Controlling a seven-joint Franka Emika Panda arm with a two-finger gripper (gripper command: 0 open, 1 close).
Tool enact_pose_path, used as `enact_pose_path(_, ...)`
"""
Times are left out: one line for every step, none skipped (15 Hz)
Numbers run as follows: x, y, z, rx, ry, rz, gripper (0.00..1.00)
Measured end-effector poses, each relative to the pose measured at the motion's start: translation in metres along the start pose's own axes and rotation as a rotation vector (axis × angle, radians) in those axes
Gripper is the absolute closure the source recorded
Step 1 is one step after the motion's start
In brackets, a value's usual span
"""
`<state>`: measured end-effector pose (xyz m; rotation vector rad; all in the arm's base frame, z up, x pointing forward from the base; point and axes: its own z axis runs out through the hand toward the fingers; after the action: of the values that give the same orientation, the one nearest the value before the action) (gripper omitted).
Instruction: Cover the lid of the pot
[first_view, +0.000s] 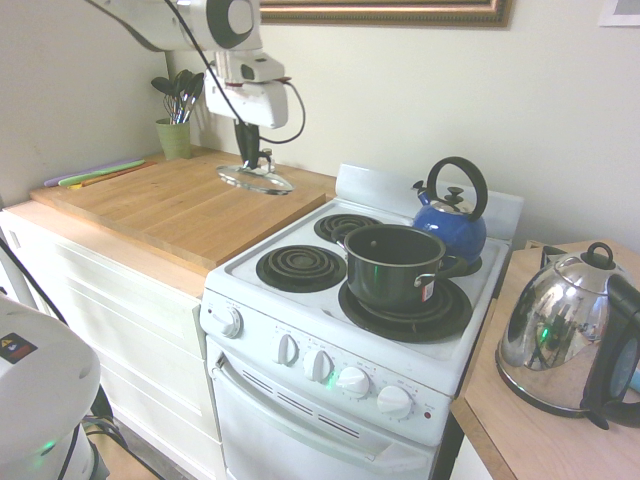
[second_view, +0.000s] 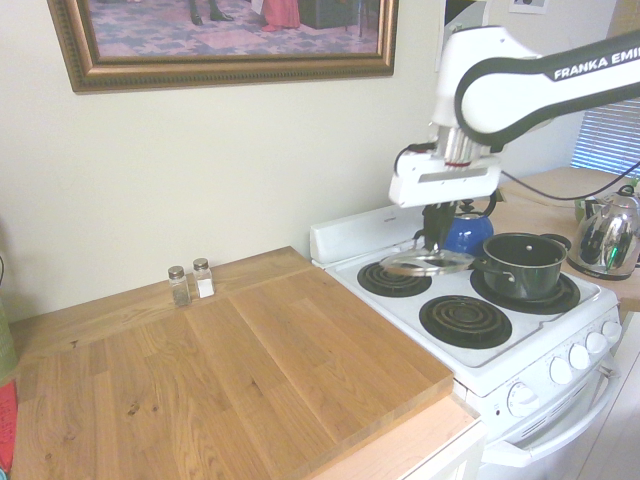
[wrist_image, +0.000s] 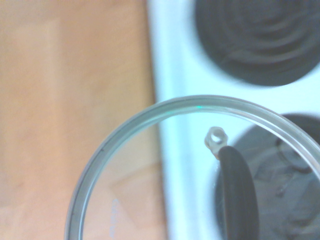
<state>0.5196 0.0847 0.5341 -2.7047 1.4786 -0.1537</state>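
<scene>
The round glass lid (first_view: 257, 180) with its metal rim hangs slightly tilted just above the seam between the wooden counter and the stove. My gripper (first_view: 256, 158) is shut on the handle at its top. The second exterior view also shows the lid (second_view: 426, 264) under the gripper (second_view: 436, 238), near the back-left burner. In the wrist view the lid's rim (wrist_image: 165, 106) arcs over both counter and stove, with its dark handle (wrist_image: 238, 190) in the middle. The dark pot (first_view: 395, 264) stands uncovered on the front-right burner, to the right of the lid; it also shows as the pot (second_view: 522, 262).
A blue kettle (first_view: 452, 218) sits on the back-right burner behind the pot. A chrome kettle (first_view: 562, 340) stands on the counter right of the stove. A green utensil cup (first_view: 174, 136) and two shakers (second_view: 191, 283) stand along the wall on the wooden counter (first_view: 170, 205).
</scene>
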Motion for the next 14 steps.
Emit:
enact_pose_path(0.023, 0.014, -0.011, 0.007, 0.005, 0.021, 1.0)
enact_pose_path(0.046, 0.029, -0.021, 0.014, 0.009, 0.041, 1.0)
enact_pose_path(0.068, 0.042, -0.029, 0.018, 0.011, 0.061, 1.0)
enact_pose_path(0.09, 0.055, -0.035, 0.023, 0.015, 0.08, 1.0)
enact_pose_path(0.109, 0.067, -0.038, 0.027, 0.018, 0.096, 1.0)
enact_pose_path(0.126, 0.078, -0.04, 0.028, 0.019, 0.113, 1.0)
enact_pose_path(0.143, 0.09, -0.041, 0.03, 0.023, 0.131, 1.0)
enact_pose_path(0.159, 0.1, -0.041, 0.031, 0.022, 0.147, 1.0)
enact_pose_path(0.175, 0.112, -0.039, 0.031, 0.019, 0.161, 1.0)
enact_pose_path(0.192, 0.123, -0.037, 0.027, 0.019, 0.174, 1.0)
enact_pose_path(0.207, 0.131, -0.03, 0.021, 0.014, 0.184, 1.0)
enact_pose_path(0.22, 0.137, -0.022, 0.012, 0.007, 0.192, 1.0)
enact_pose_path(0.229, 0.139, -0.013, 0.001, 0.001, 0.197, 1.0)
enact_pose_path(0.235, 0.139, -0.004, -0.008, -0.005, 0.2, 1.0)
